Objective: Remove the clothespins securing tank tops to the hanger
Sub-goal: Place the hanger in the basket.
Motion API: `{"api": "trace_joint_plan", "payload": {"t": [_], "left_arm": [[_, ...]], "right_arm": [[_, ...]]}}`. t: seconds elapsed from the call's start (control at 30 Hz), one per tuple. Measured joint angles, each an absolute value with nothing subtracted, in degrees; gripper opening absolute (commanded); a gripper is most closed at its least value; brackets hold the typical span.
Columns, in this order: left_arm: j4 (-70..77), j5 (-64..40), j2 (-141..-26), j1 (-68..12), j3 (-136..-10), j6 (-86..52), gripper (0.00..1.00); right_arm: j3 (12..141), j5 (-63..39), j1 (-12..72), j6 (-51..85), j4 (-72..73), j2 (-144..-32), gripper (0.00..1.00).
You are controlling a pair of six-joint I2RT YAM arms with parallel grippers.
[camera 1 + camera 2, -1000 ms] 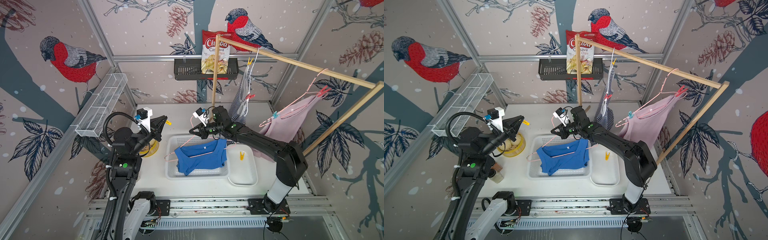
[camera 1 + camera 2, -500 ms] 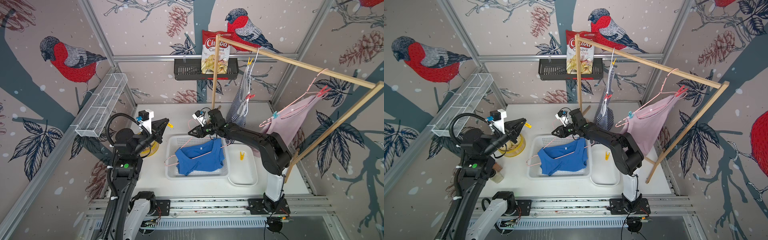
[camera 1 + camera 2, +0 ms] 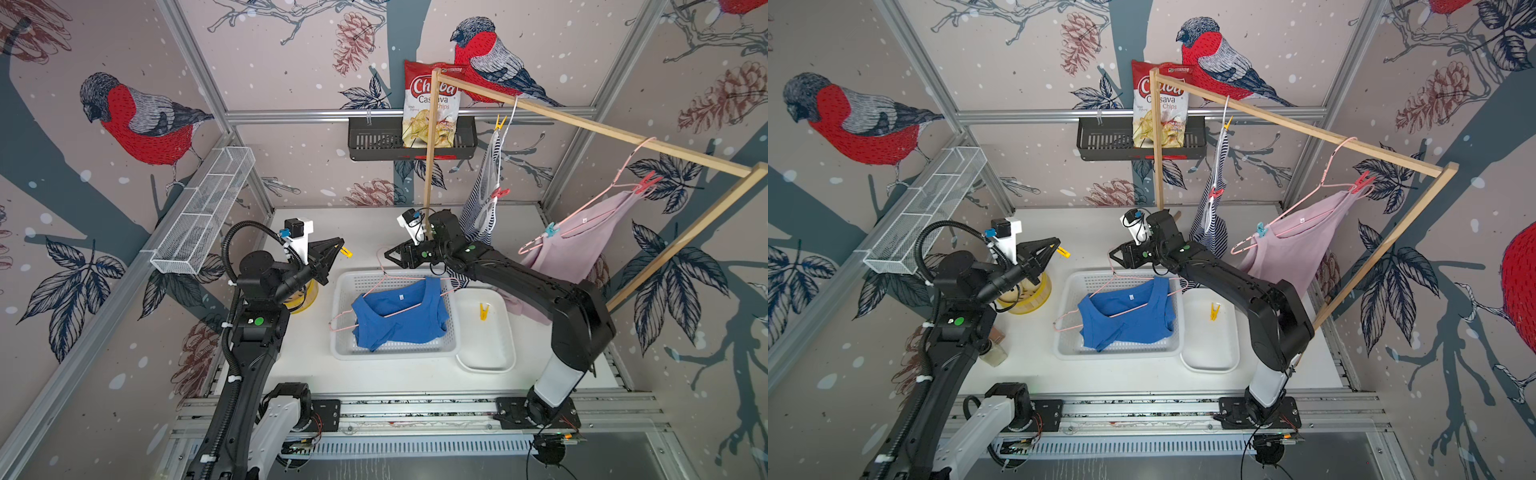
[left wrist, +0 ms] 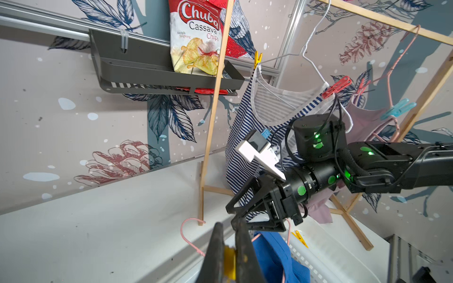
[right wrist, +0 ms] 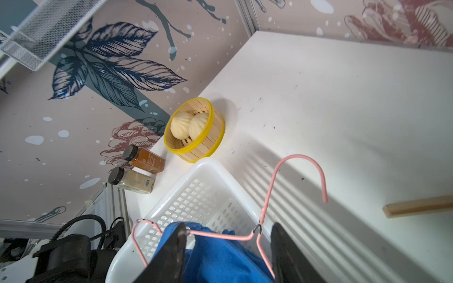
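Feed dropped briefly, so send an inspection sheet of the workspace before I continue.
Surface: white table, few specks.
Job's things: blue tank top on pink hanger in basket, unpinned; loose clothespin in tray; striped top and mauve top hang with two pegs each.
Clutter: chip bag, bun steamer, two spice jars.
Grippers: left gripper shut on yellow clothespin; right gripper, jaws open over hanger.
Cables: black hose loops by left arm.
Surroundings: wooden rack, bird-print walls.

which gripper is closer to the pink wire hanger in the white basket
Right. The right gripper is open at the neck of the pink wire hanger, a finger on either side. The left gripper is off beside the white plastic basket, shut on a yellow plastic clothespin.
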State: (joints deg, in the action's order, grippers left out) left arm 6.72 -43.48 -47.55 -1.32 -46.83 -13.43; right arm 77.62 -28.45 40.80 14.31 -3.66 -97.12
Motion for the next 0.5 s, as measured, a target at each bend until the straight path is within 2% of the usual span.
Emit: {"api": "trace_joint_plan", "payload": {"t": [0.33,0.5], "left_arm": [[22.0,-48.45,-49.39,-1.98,-42.17,-25.21,0.0],[29.65,-48.4,-51.16,-6.85,-42.0,-30.5,0.0]], "right_arm": [[73.06,-38.48,40.71,21.87,7.11,-87.85,0.69],[73.06,-41.43,40.99,25.26,11.97,-87.02,0.71]]}}
